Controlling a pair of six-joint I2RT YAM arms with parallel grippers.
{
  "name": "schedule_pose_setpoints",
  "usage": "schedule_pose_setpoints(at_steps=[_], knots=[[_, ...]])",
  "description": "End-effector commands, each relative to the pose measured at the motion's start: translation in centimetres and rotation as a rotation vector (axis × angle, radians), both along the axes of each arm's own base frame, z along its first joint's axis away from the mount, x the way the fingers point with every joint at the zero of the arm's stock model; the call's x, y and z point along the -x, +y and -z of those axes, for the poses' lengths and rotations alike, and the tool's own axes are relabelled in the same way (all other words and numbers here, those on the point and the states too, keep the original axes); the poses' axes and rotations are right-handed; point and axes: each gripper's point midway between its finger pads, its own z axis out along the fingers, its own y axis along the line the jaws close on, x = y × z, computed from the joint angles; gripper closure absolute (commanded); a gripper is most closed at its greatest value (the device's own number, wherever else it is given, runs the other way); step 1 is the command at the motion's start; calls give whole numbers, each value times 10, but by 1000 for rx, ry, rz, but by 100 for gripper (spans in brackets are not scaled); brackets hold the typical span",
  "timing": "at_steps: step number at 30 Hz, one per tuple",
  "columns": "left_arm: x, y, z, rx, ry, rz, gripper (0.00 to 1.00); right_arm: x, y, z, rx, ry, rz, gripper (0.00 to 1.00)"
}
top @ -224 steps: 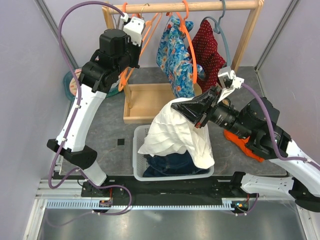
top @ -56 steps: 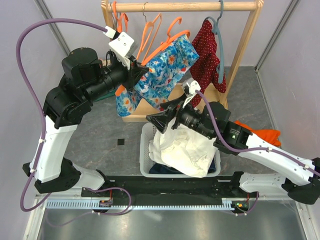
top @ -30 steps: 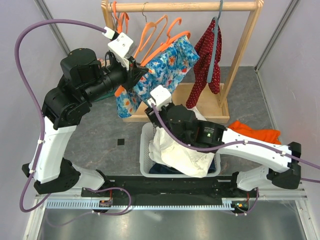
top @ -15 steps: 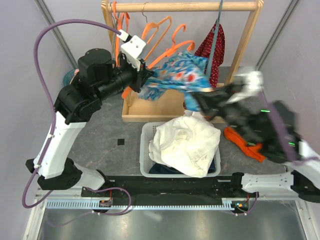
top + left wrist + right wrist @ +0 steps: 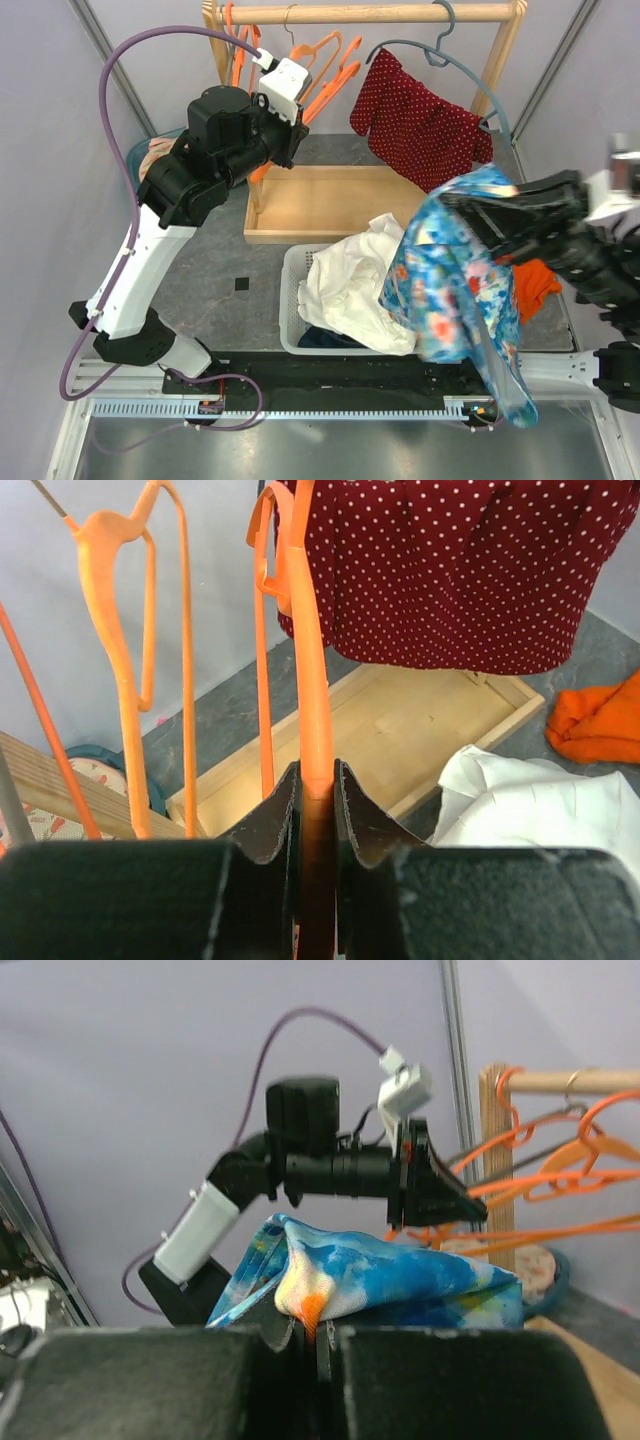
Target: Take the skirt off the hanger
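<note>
Skirt in the right end effector, off the hanger

Dark blue cloth shows under white cloth in the basket, well below the left end effector, which is clamped on the bare orange hanger. The right end effector is pinched shut on the floral skirt.

surface: grey tabletop | on it: wooden tray; white basket; orange cloth; black square
</note>
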Motion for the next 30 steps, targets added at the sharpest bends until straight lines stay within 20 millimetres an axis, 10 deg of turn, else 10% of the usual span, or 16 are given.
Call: schedule_pose_setpoints(at_steps=[1, 18, 30], knots=[[-7, 8, -37, 59, -109, -52, 98, -8, 35, 22, 85, 38, -24, 100], [-38, -2, -51, 92, -158, -128, 98, -32, 81, 69, 180, 133, 8, 100], [-62, -5, -32, 81, -117, -157, 98, -52, 147, 235, 424, 385, 2, 100]])
